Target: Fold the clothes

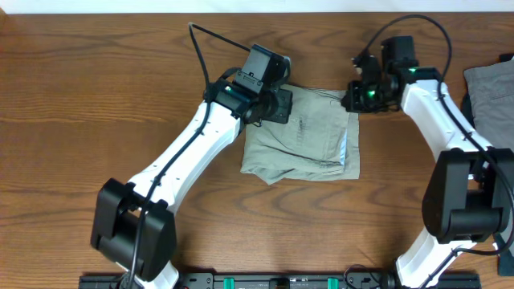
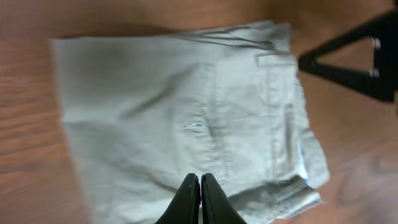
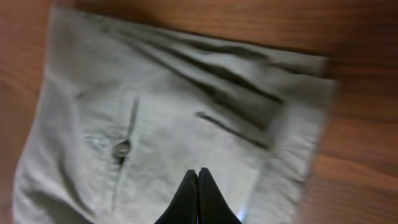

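The pale khaki shorts [image 1: 301, 138] lie folded into a compact rectangle in the middle of the table. They fill the left wrist view [image 2: 186, 118] and the right wrist view [image 3: 174, 112], where a small button [image 3: 122, 148] shows by a pocket slit. My left gripper [image 1: 280, 105] is over the shorts' far left corner. Its fingertips [image 2: 200, 180] are shut, with no cloth between them. At the shorts' far right corner my right gripper [image 1: 352, 98] is also shut [image 3: 198, 173] and holds nothing.
A plain grey garment [image 1: 491, 92] lies at the right edge of the table, beyond the right arm. The right arm's black gripper [image 2: 357, 59] shows at the upper right of the left wrist view. Bare wooden tabletop [image 1: 96, 96] surrounds the shorts.
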{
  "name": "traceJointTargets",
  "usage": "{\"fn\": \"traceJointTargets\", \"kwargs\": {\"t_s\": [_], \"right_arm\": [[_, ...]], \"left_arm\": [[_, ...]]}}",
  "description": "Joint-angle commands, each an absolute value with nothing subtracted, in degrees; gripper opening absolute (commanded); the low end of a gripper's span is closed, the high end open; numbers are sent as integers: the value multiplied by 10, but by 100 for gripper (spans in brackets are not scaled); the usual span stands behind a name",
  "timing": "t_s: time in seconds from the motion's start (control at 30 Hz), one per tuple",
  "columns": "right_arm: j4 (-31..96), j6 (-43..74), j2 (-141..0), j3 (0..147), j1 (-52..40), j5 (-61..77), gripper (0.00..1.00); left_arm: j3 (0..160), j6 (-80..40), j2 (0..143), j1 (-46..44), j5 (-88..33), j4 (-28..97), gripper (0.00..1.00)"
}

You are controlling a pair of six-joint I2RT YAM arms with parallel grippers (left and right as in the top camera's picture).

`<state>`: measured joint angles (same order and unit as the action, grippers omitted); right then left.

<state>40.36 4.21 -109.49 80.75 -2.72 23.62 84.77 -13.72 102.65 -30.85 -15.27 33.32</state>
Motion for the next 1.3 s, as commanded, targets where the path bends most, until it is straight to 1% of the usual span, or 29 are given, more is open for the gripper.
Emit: {"fn": "traceJointTargets", "kwargs": {"t_s": [0.0,0.13,0.3,0.47,0.57,0.87,1.13,1.2,1.27], "right_arm": [[390,51,-1114,799,-19,229,1],[366,51,-1140,799,-19,230,1],[343,51,-1181,799,-19,224,1],[328,51,-1231,799,-17,171,1],[323,51,-1261,799,-11,164,1],[321,51,-1324,799,-15,165,1],[321,51,-1331,799,-15,165,1],[321,51,-1331,799,-15,165,1],[321,51,-1331,799,-15,165,1]], "left_arm": [[842,-142,1059,-307,-245,320,6],[842,-142,1098,-309,-312,296,6],[842,-142,1144,-318,-334,297,6],[841,-142,1179,-335,-374,299,6],[837,-135,1192,-348,-385,313,6],[811,-80,1194,-373,-386,359,6],[811,-56,1140,-372,-396,356,6],[811,-56,1136,-373,-410,350,6],[811,-56,1139,-373,-463,333,6]]}}
